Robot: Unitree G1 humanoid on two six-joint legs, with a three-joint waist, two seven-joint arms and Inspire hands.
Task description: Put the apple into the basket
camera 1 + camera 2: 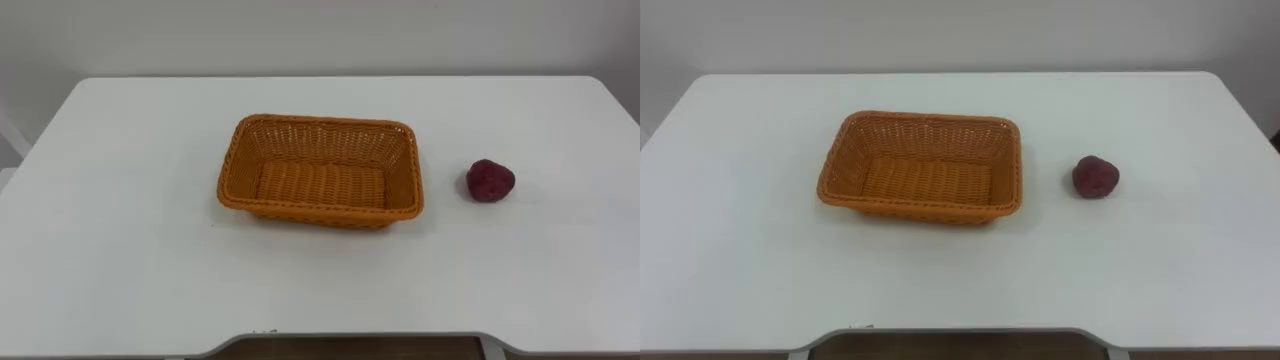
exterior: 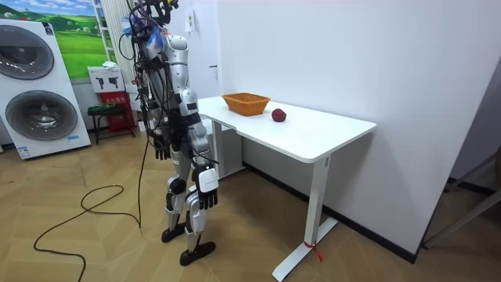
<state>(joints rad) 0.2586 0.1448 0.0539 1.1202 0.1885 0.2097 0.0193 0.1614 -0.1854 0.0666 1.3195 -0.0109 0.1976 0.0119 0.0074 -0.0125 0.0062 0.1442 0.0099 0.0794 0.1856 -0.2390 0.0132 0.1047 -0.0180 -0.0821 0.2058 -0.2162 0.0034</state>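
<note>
Well above and ahead of both hands, the apple (image 1: 490,181) is lying on the white table (image 1: 130,250), dark red and resting on its side. It is sitting toward the right hand's side of the tabletop, beside the orange wicker basket (image 1: 325,145) and apart from it, with a strip of bare table between the two. The basket is standing upright with its open side up, and nothing is lying in it.

In the room view the robot is standing upright on the wooden floor, at the table's front edge, with its body turned toward the table and the wall behind it. Both arms are hanging down along the body. The right hand (image 2: 207,197) is hanging at thigh level, below the tabletop, with its fingers relaxed and pointing downward, and it is holding nothing. The left hand (image 2: 162,146) is hanging at hip level on the far side of the body, its fingers likewise loose and holding nothing. Neither hand is touching the apple, the basket or the table; the apple is lying nearer to the right hand than to the left.
</note>
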